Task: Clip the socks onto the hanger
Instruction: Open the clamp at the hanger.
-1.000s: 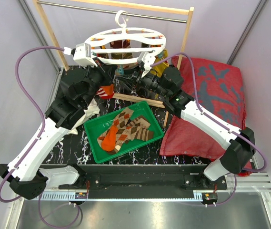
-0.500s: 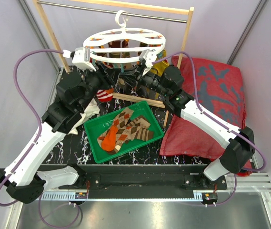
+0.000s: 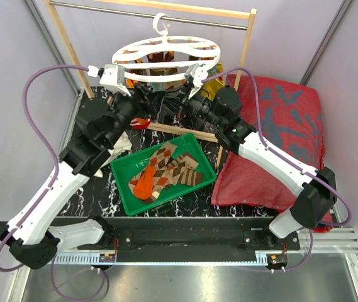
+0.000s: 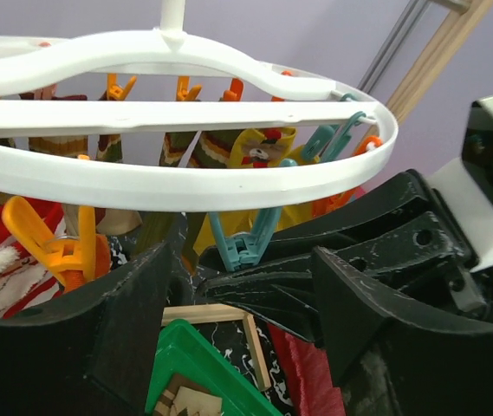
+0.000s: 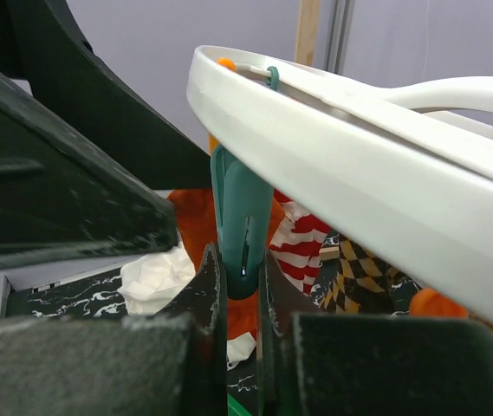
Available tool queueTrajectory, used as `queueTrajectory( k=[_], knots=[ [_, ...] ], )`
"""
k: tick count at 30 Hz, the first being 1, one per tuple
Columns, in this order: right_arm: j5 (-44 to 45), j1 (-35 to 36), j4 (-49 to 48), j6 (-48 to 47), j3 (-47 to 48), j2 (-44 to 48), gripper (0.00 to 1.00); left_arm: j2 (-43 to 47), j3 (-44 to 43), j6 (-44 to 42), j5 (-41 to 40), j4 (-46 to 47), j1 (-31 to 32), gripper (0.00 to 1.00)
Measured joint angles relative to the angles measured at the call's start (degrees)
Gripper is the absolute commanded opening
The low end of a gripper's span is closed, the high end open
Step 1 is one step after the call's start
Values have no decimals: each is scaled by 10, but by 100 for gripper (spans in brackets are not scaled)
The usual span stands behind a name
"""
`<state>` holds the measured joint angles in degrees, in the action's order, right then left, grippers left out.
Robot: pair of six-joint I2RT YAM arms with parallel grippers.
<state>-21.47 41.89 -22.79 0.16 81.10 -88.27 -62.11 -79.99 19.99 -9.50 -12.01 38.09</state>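
The white round hanger [image 3: 166, 52] hangs by its hook from the metal rod, with several socks clipped under it: a yellow one [image 4: 255, 152], a red-and-white striped one [image 5: 314, 240] and an orange one [image 5: 192, 217]. More argyle socks [image 3: 173, 165] and an orange sock [image 3: 144, 184] lie in the green tray [image 3: 123, 194]. My right gripper [image 5: 242, 279] is shut on a teal clip [image 5: 241, 212] under the ring's rim [image 5: 359, 165]. Just below the ring's left side my left gripper [image 4: 237, 325] stands open, nothing between its fingers; the same teal clip [image 4: 243, 244] is above the gap.
A wooden rack frame [image 3: 249, 34] carries the rod. A big red cushion [image 3: 273, 138] lies at the right, and a white cloth [image 3: 119, 145] at the left by my left arm. The right arm's black body [image 4: 393, 225] is close to my left fingers.
My left gripper has opened wide under the ring. My right gripper has closed on the teal clip. The hanger has swung a little.
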Motion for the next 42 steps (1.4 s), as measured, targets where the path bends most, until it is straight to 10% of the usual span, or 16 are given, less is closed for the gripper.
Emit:
queueTrajectory(
  k=[15, 24, 32, 42],
  knots=[
    [26, 3, 10, -8, 0, 0, 0, -40, -7, -11, -13, 30, 0, 55],
    [52, 8, 13, -20, -5, 0, 0, -63, -18, -17, -28, 41, 4, 32],
    [63, 9, 25, -18, -9, 1, 55, -66, -18, -36, -38, 40, 8, 12],
    [80, 17, 115, -13, -121, 70, 64, -66, -18, -45, -49, 42, 10, 5]
  ],
)
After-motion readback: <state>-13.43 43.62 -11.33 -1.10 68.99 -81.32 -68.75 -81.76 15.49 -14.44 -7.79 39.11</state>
